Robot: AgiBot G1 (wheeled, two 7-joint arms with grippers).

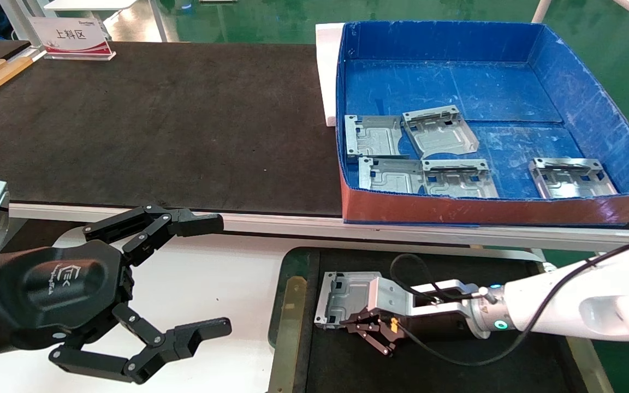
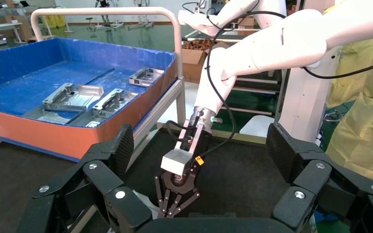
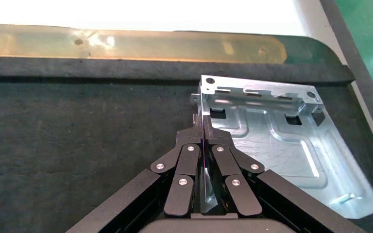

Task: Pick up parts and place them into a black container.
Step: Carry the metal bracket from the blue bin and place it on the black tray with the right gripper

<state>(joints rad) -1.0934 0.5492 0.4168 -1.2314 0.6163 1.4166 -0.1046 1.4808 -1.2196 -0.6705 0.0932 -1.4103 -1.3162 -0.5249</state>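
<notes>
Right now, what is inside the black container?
One part lies on the black container floor near its brass-edged rim, the right gripper jaws shut on its edge. The arm hides the floor beneath it.

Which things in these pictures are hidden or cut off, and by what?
- Black container: head view, near end cut by the frame edge, far right side under the right arm.
- Held part: head view, one edge covered by the right end effector; whether it touches the floor is unclear.
- Part nearest the blue box's red front: its near edge hidden behind that wall.
- Left end effector: open, idle; its arm cut off.
</notes>
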